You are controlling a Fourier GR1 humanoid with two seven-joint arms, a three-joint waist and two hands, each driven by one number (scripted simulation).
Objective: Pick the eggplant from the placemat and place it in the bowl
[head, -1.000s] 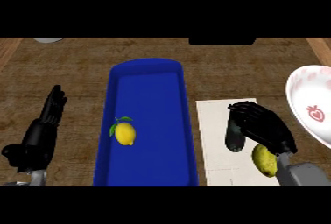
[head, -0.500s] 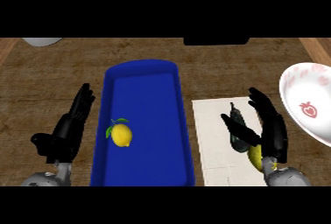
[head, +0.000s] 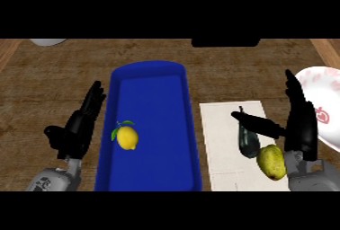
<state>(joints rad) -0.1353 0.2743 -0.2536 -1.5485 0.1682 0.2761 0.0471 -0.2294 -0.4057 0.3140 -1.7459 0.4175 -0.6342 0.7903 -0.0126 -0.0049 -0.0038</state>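
Looking down, you see the long blue tray (head: 150,85) holding a lemon (head: 127,139); the placemat (head: 222,134) carries the dark eggplant (head: 248,141) beside a pear (head: 271,161); the bowl (head: 325,96) sits rightward; your right hand (head: 299,121) spreads open over the eggplant, thumb above it; your left hand (head: 79,128) rests open.

Dark eggplant (head: 248,140) lies lengthwise on the pale placemat (head: 222,134); white, red-patterned bowl (head: 322,105) stands to its right

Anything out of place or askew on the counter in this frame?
Nothing stands out. The eggplant and a yellow-green fruit lie on the placemat, a lemon sits in the blue tray, and nothing is spilled.
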